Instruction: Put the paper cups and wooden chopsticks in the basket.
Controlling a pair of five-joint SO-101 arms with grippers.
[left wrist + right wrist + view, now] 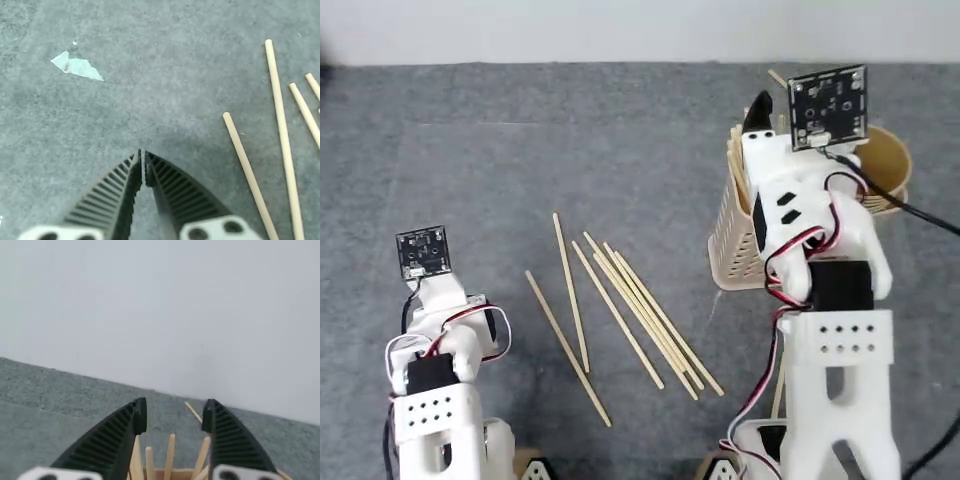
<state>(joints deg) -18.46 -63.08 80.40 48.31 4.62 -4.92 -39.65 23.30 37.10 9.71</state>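
Over the basket (732,255) at the desk's (470,170) far right: right gripper (757,112), parted to a middling gap, nothing held, above upright chopsticks (170,452) already inside. Against the basket's right side, a cup (892,150), partly under the arm; inside or beside, cannot tell. Near the front left edge: left gripper (142,161), shut tight on nothing, above bare grey desk. Between the arms, loose chopsticks (620,310) fanned flat across the open middle, well apart from the basket, with wide free room toward the back wall (620,30). In the left wrist view, a pale scrap (76,66) beyond the tips. In the right wrist view, plain wall past the desk's far edge.
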